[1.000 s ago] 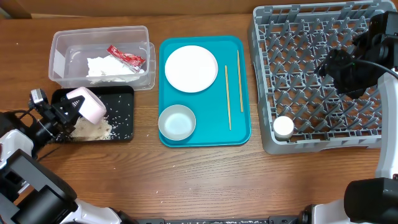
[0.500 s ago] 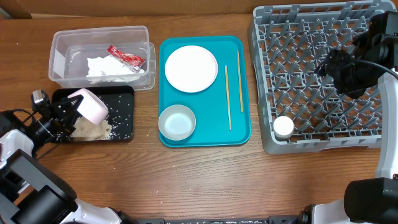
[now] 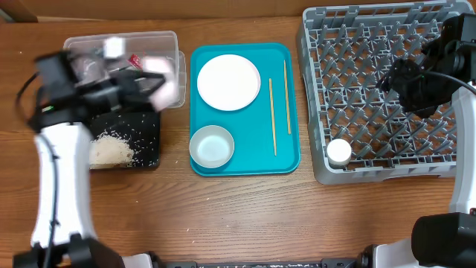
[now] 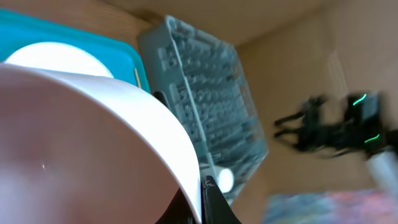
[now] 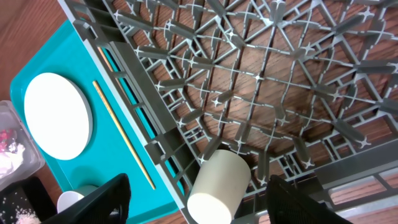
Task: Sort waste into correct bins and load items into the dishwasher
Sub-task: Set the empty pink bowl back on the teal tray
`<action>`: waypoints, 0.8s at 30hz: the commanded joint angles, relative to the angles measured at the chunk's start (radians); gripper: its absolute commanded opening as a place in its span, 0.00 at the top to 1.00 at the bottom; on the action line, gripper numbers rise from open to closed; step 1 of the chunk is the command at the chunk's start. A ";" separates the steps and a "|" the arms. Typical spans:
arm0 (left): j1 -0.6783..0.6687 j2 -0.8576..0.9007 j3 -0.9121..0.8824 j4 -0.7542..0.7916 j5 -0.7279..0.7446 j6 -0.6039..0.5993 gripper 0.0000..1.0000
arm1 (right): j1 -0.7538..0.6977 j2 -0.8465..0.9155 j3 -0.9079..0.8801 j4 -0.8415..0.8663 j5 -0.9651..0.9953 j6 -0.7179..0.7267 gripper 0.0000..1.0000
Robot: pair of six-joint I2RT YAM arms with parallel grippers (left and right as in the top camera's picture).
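My left gripper (image 3: 141, 83), blurred by motion, is shut on the rim of a pale pinkish bowl (image 3: 161, 73) and holds it in the air over the right end of the clear tub (image 3: 119, 36). In the left wrist view the bowl (image 4: 81, 143) fills the lower left of the frame, its rim pinched between my fingers (image 4: 211, 202). A pile of rice (image 3: 111, 151) lies in the black tray (image 3: 147, 141). A white plate (image 3: 228, 82), a grey-blue bowl (image 3: 212, 146) and two chopsticks (image 3: 272, 117) lie on the teal tray (image 3: 245, 162). My right gripper (image 3: 413, 85) hangs open over the grey rack (image 3: 357, 82), behind and to the right of the white cup (image 5: 217, 186).
The cup (image 3: 340, 152) lies in the rack's front left corner. A bit of the red wrapper (image 3: 136, 61) shows in the tub; the tissue is hidden by my left arm. Bare wooden table lies in front of the trays.
My left arm has swung up and right from the black tray, carrying the bowl over the clear tub. The rice pile stays in the black tray. The right arm has not moved.
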 commanded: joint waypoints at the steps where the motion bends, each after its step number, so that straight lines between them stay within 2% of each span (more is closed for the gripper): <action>1: -0.264 -0.014 0.034 -0.003 -0.470 0.081 0.96 | 0.004 -0.010 0.017 0.004 0.000 -0.011 0.29; 6: -0.570 0.074 0.034 0.001 -0.829 0.168 0.96 | 0.004 -0.010 0.017 0.005 0.000 -0.011 0.29; 13: -0.857 0.260 0.038 0.022 -1.104 0.286 0.96 | 0.004 -0.010 0.017 0.004 0.000 -0.011 0.29; 17: -0.916 0.341 0.038 0.018 -1.131 0.312 0.96 | 0.004 -0.010 0.017 0.004 0.000 -0.011 0.29; 24: -0.919 0.409 0.037 0.003 -1.128 0.258 0.96 | 0.004 -0.010 0.017 0.004 0.000 -0.011 0.29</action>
